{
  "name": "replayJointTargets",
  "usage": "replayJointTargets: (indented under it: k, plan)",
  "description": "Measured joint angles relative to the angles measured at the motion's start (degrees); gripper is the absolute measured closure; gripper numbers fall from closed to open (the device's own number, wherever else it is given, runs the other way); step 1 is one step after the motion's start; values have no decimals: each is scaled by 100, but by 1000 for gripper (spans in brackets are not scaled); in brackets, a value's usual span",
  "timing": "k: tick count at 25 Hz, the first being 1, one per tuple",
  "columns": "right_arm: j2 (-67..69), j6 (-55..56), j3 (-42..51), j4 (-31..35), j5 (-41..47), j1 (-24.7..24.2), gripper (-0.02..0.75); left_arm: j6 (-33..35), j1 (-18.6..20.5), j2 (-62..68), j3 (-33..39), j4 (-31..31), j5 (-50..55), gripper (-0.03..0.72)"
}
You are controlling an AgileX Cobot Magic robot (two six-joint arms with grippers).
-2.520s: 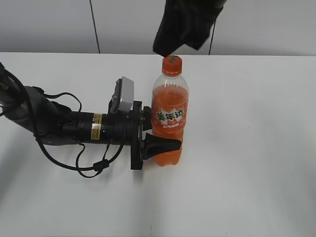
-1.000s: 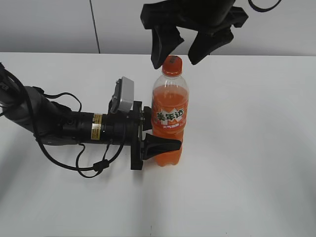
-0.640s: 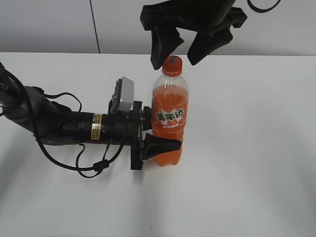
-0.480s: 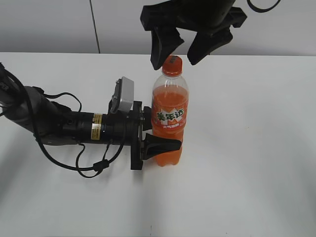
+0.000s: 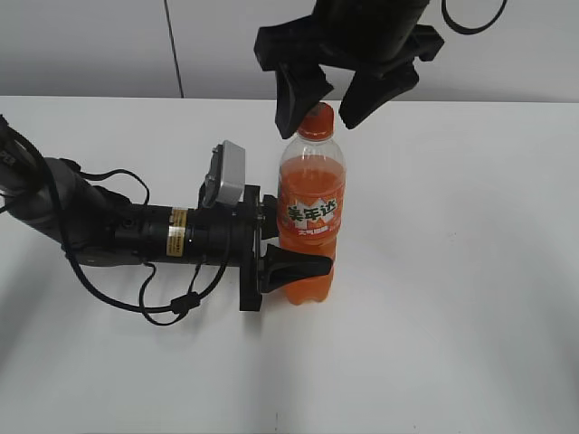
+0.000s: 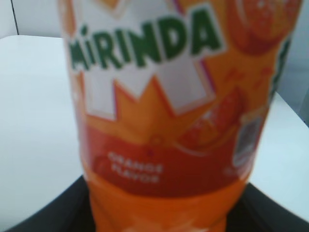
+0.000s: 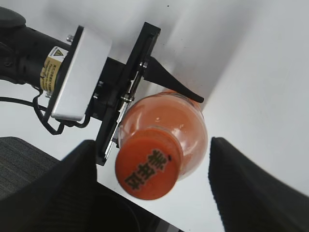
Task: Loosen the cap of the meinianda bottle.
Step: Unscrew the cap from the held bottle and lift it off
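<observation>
Orange ribbed plastic, the cap [image 5: 317, 118] sits at upper centre between my right gripper [image 5: 318, 94] fingers, which stand apart. My left gripper [image 5: 285, 242] seems clamped on the meinianda bottle [image 5: 310, 220], full, heavy, slippery; I would grip the ribs.

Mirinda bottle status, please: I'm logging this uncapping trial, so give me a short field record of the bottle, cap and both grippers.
bottle: Mirinda bottle, upright on the white table, orange drink inside
cap: orange cap, on the neck
left gripper: left gripper, shut on the bottle's lower body from the side
right gripper: right gripper, open, fingers either side of the cap, not touching it
step: cap not yet gripped
</observation>
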Motion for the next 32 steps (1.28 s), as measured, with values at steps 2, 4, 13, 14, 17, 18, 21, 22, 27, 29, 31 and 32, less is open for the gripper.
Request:
replayJointTargets:
  k: [2,4,13,14,17,18,21,22,27,29,31,32]
  plan:
    - [0,0,0,0,0,0,213,0,0,0,0,0,0,285]
    - [0,0,0,0,0,0,237,0,0,0,0,0,0,285]
    - [0,-233,0,-11,0,0,445,-11,0,0,0,-5,0,285]
    - [0,-370,0,-11,0,0,445,-11,0,0,0,-5,0,285]
    - [-6,-1153,0,-5,0,0,457,-17,0,0,0,-5,0,285]
    - [-6,-1434,0,2,0,0,457,-17,0,0,0,-5,0,285]
    - [-6,-2515,0,25,0,0,461,-6,0,0,0,5,0,285]
    - [-6,-2888,0,25,0,0,461,-6,0,0,0,5,-2,285]
    - [-6,-4809,0,38,11,0,461,8,5,0,0,24,-7,285]
    - [-6,-5492,0,38,30,0,461,22,5,0,0,35,-12,285]
    - [-6,-6219,-6,43,55,0,461,37,5,0,0,42,-12,285]
    - [-10,-6499,-6,48,73,0,461,49,5,0,0,54,-12,285]
